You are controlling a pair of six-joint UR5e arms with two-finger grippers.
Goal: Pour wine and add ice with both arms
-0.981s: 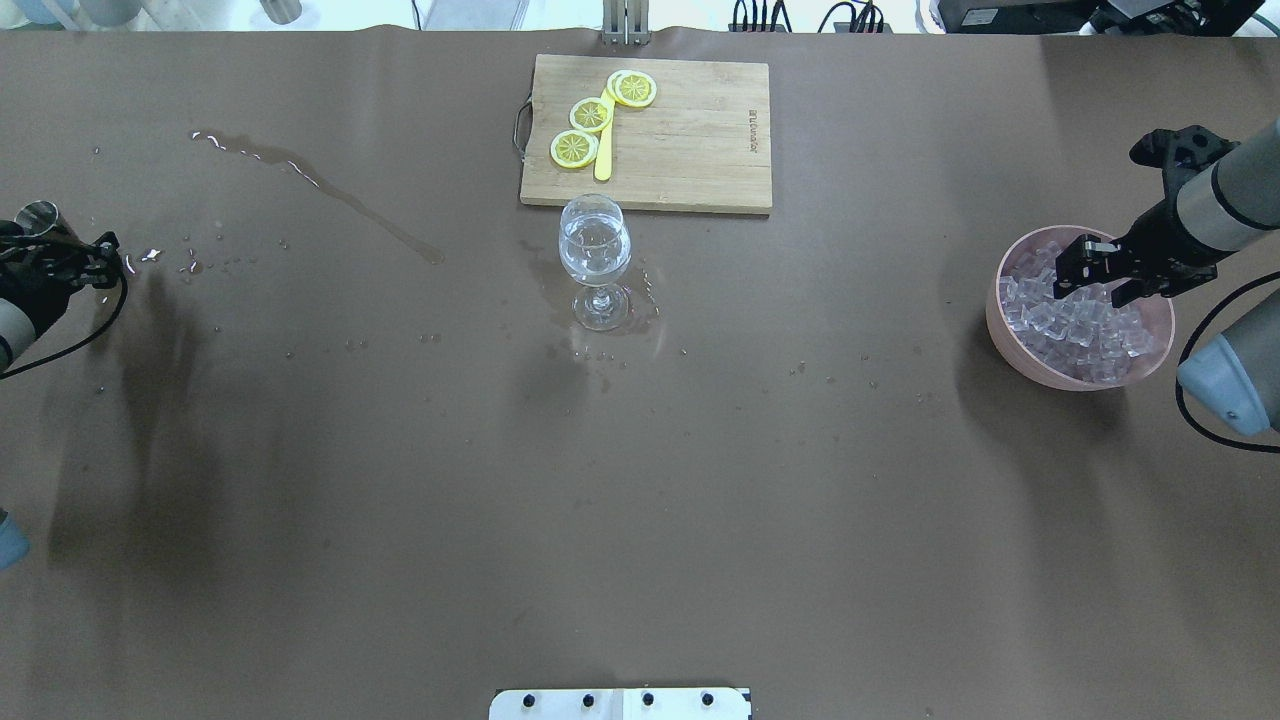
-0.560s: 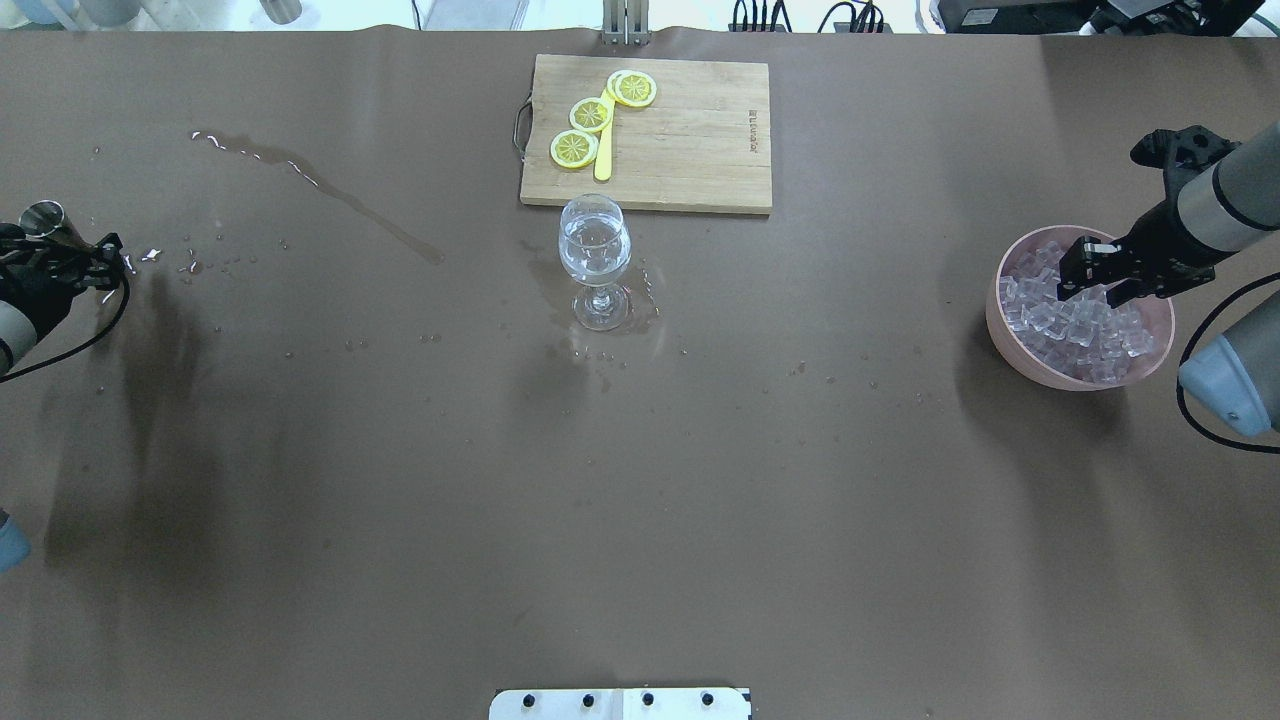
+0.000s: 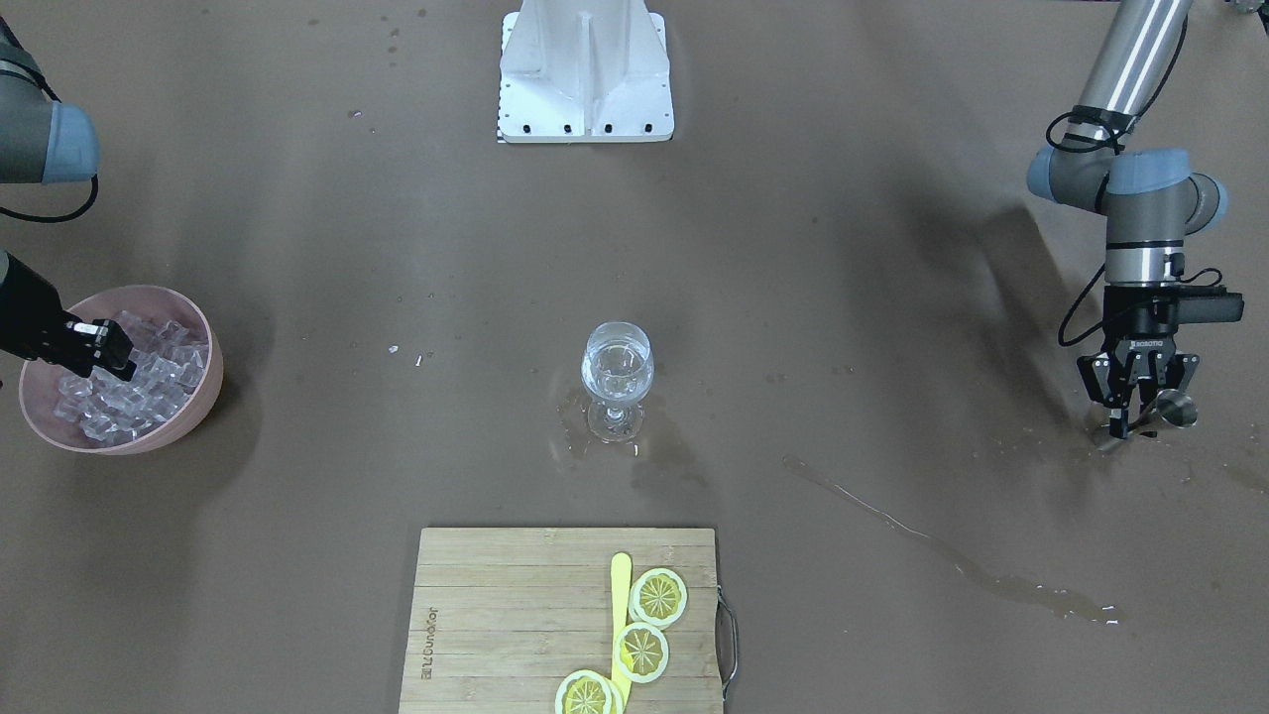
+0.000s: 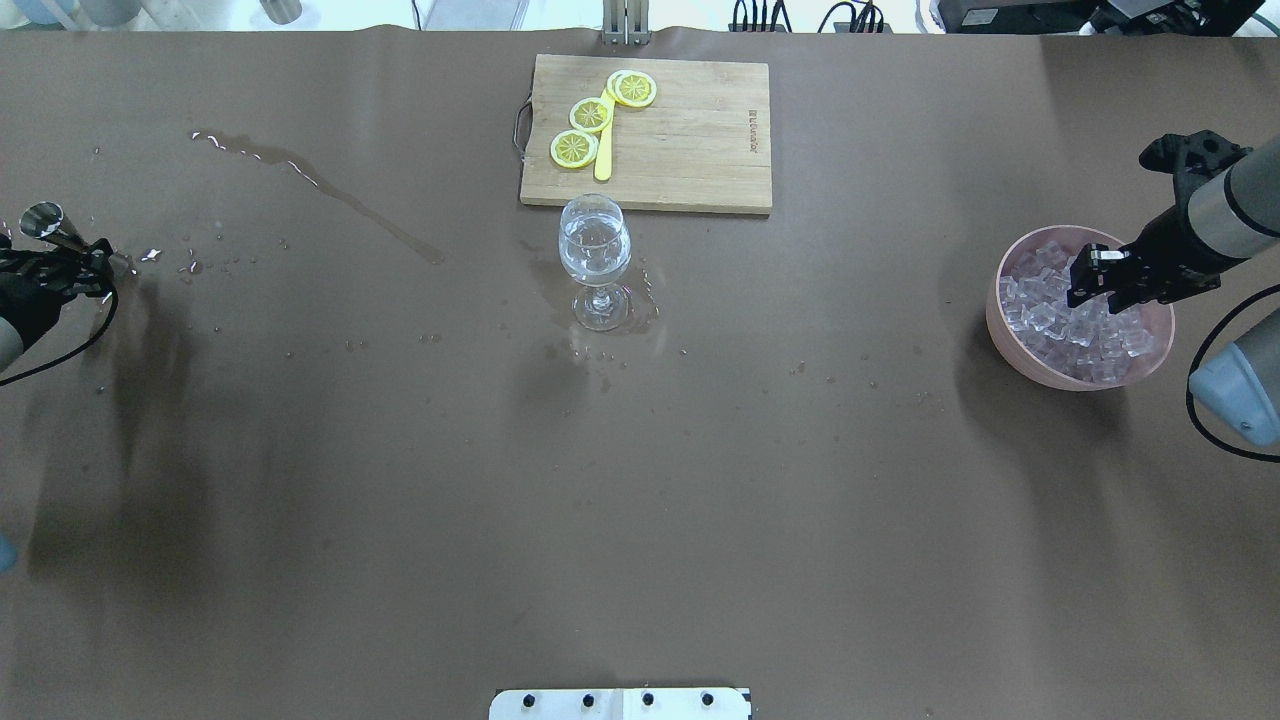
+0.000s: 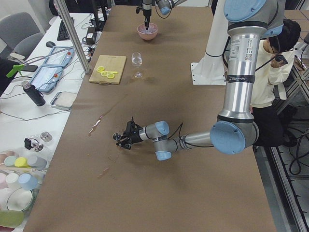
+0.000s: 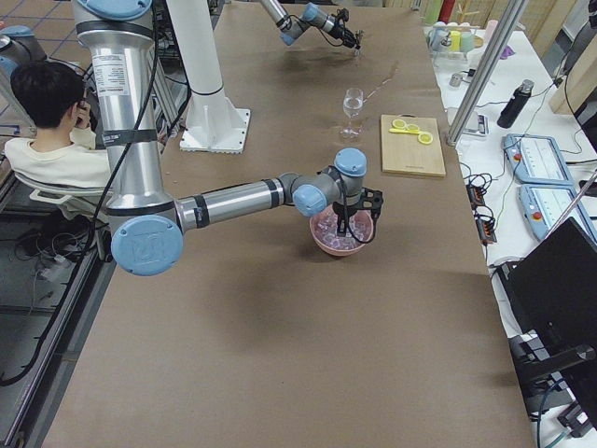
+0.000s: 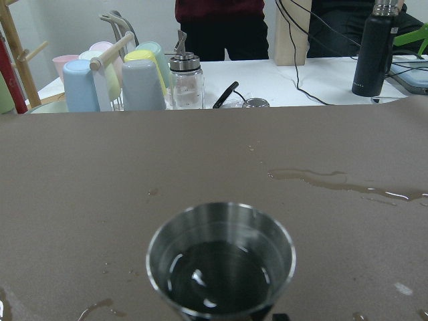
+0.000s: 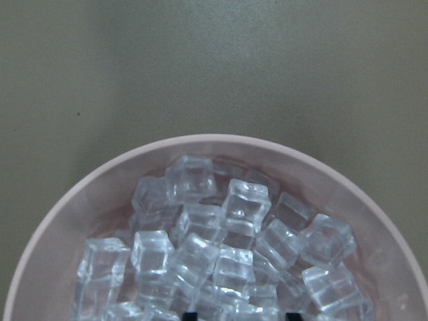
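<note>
Right wrist view: the bowl (image 8: 87, 194) is running off the bottom edge. The right gripper (image 4: 1098, 298) is showing only its fingertips (image 8: 190, 317) there, as two dark slivers standing apart with ice (image 8: 227, 227) between them. Whether they are touching a cube is not readable.

Left wrist view: the bottom edge is cutting off the metal cup (image 7: 221, 267), and the left gripper (image 3: 1132, 415) closing around it is lying out of frame.

Front view: the cutting board (image 3: 516, 615) and the nearest lemon slice (image 3: 585, 696) are running off the bottom edge.

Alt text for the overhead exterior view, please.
A wine glass of clear liquid stands mid-table before a cutting board with lemon slices; the right claw reaches into a pink bowl of ice cubes. The left claw closes around a metal cup far left.
</note>
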